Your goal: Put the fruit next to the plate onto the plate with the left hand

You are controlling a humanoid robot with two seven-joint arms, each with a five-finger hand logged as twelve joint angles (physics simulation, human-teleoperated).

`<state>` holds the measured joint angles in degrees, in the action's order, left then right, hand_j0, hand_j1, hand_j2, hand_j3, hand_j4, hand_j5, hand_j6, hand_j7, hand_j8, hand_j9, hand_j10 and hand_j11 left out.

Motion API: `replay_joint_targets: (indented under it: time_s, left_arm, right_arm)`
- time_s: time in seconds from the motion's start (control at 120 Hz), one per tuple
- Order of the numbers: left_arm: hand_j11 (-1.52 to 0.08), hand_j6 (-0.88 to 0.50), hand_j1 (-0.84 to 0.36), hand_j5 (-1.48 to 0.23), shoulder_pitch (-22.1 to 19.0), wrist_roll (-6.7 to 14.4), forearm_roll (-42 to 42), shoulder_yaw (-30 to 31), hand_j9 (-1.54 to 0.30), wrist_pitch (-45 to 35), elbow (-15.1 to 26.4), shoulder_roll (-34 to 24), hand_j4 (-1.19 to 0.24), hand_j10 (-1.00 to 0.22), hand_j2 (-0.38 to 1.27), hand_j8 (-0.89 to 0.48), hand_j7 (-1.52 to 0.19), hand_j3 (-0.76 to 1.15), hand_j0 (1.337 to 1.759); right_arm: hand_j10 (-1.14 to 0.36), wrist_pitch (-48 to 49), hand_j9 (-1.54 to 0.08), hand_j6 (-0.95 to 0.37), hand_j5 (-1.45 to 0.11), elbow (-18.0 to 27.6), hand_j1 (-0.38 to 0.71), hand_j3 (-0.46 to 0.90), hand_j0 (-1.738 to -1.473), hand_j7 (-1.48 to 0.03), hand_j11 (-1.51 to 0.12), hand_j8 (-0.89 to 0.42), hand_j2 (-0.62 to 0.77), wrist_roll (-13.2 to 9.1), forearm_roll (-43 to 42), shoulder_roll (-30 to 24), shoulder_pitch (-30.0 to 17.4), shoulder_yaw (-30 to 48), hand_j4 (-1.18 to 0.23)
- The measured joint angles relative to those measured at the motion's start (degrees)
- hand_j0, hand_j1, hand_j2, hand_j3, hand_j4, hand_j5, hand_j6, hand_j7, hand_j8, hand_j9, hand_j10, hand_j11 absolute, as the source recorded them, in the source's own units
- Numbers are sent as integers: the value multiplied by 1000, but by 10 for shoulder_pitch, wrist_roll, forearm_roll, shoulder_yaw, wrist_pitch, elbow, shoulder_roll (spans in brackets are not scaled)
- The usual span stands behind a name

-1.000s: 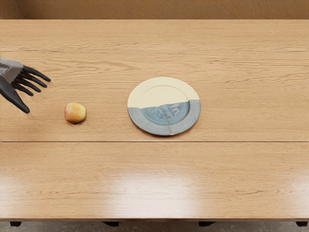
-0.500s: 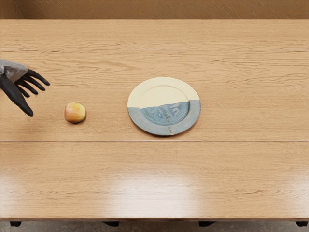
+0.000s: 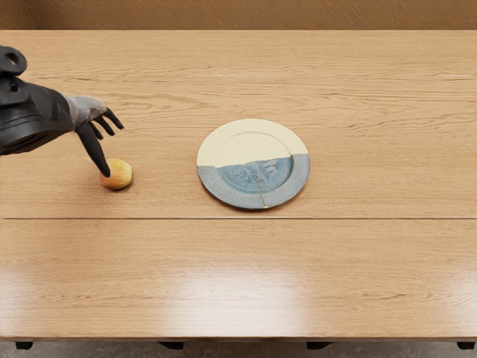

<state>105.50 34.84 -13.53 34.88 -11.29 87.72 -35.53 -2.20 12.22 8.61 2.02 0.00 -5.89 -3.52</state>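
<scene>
A small yellow-red apple (image 3: 119,175) lies on the wooden table, left of a round plate (image 3: 253,162) that is cream on its far half and blue on its near half. My left hand (image 3: 99,134) comes in from the left edge and hovers just above and behind the apple. Its fingers are spread and hold nothing. The thumb (image 3: 96,151) points down and its tip overlaps the apple's upper left side. The plate has nothing on it. The right arm is out of view.
The wooden table (image 3: 238,268) fills the view, with its near edge along the bottom and a wall behind its far edge.
My left arm has reached in further to the right, bringing the open hand from the left edge to just over the apple. Apple and plate have not moved.
</scene>
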Motion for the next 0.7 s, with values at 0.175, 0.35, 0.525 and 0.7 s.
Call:
replay_joint_targets:
  time_s: [0.175, 0.35, 0.525, 0.7]
  left_arm:
    - [-365, -283, 13, -366, 35, 1, 75, 103, -365, -125, 8, 71, -283, -282, 57, -283, -366, 0, 1658]
    - [-350, -271, 27, -350, 32, 2, 105, 141, -350, -196, 9, 109, -271, -270, 55, -271, -350, 0, 1658]
    - [-338, -262, 37, -338, 35, 2, 126, 171, -338, -228, 9, 140, -261, -261, 53, -261, -338, 0, 1658]
    - [-332, -257, 43, -332, 29, 2, 145, 186, -332, -236, 1, 195, -256, -256, 52, -257, -332, 0, 1658]
  right_arm:
    - [-38, 0, -50, -38, -50, 0, -303, 0, -1658, -50, -50, -38, -8, 0, 0, 0, 0, 0, -38]
    - [-38, 0, -50, -38, -50, 0, -303, 0, -1658, -50, -50, -38, -8, 0, 0, 0, 0, 0, -38]
    - [-38, 0, -50, -38, -50, 0, -303, 0, -1658, -50, -50, -38, -8, 0, 0, 0, 0, 0, -38]
    - [-38, 0, -50, -38, -50, 0, -303, 0, -1658, -50, -50, -38, -8, 0, 0, 0, 0, 0, -38]
